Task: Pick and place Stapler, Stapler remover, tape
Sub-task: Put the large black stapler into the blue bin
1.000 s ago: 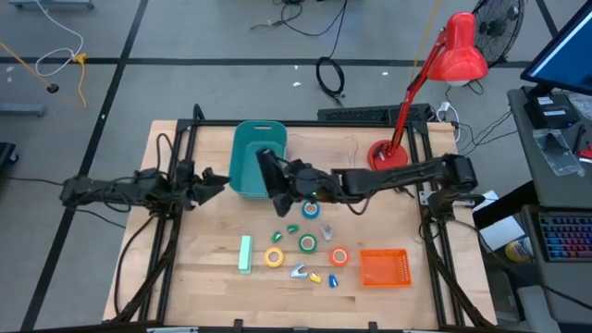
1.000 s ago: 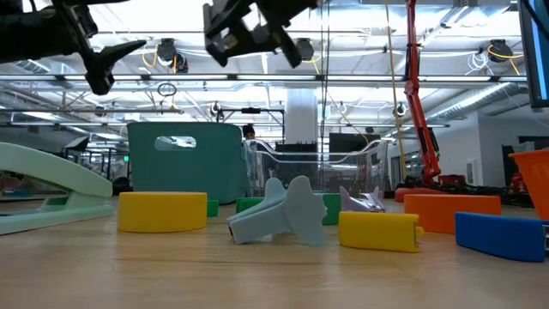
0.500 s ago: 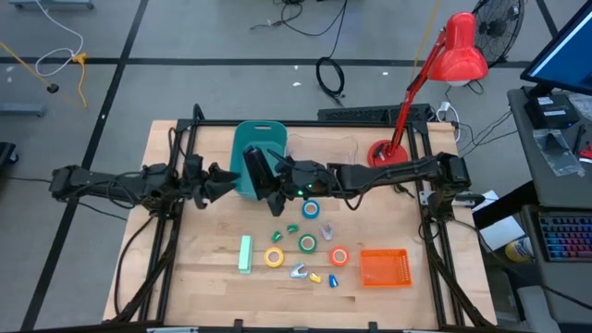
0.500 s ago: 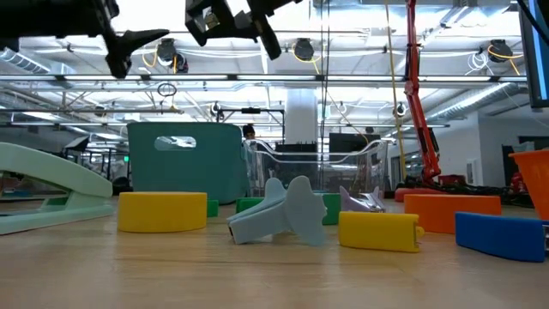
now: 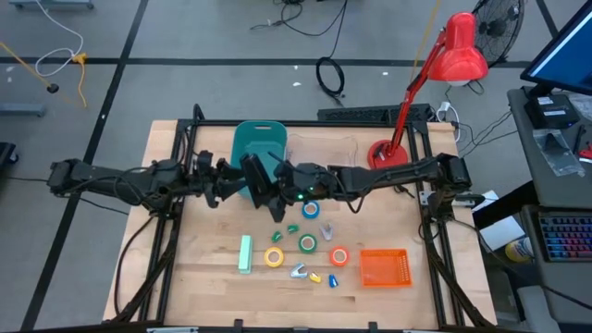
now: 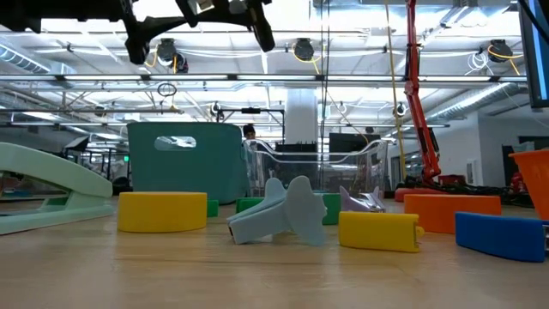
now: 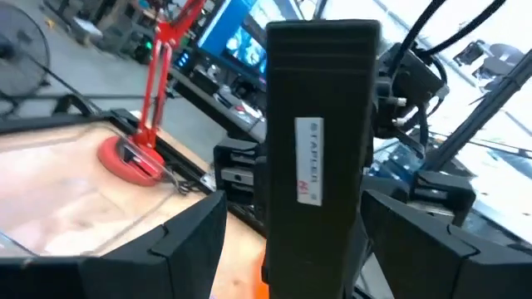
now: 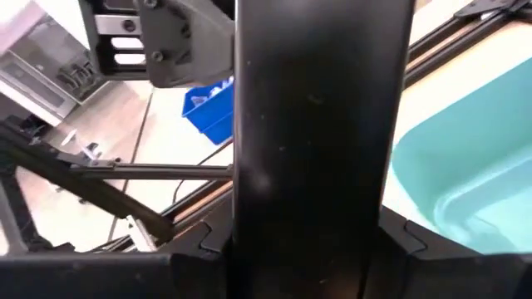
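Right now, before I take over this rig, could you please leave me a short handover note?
Right claw: shut on the black stapler, raised beside the teal bin.
Left claw: open, fingers either side of that stapler, not gripping.
On the table: mint stapler; blue tape, green tape, yellow tape, orange tape; staple removers among them.
Done: black stapler is off the table.
Left: place it, then everything else.

Left claw [image 5: 231,180] has advanced to the black stapler [image 5: 254,176] in the right claw [image 5: 265,190]
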You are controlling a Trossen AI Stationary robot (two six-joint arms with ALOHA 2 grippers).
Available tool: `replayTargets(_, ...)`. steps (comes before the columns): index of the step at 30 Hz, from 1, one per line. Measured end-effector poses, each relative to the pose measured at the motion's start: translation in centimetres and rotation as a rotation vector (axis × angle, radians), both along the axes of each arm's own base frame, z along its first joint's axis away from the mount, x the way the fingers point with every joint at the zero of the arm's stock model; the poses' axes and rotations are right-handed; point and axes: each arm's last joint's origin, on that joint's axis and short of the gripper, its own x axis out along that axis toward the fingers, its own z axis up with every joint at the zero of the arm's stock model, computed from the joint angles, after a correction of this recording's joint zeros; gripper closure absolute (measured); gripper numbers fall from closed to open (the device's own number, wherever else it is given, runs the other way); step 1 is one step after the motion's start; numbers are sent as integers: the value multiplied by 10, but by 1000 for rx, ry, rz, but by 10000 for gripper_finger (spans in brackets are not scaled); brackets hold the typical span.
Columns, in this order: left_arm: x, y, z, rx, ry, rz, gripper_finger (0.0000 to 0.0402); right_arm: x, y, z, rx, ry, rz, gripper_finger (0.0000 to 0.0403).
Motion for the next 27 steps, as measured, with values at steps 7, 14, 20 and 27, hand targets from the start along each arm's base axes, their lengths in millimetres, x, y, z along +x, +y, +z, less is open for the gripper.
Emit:
replayTargets(7,6,-3,5,-19,-60,-99,119,1,2,4,32,-43,52,255)
replayTargets(14,15,-4,6,-24,-110,-114,119,1,3,4,52,-36,70,255)
replayTargets(20,21,-4,4,-23,-129,-115,119,1,5,3,77,-30,77,255)
replayTargets(27,22,-4,8,-8,-185,-112,137,1,5,3,99,-31,75,255)
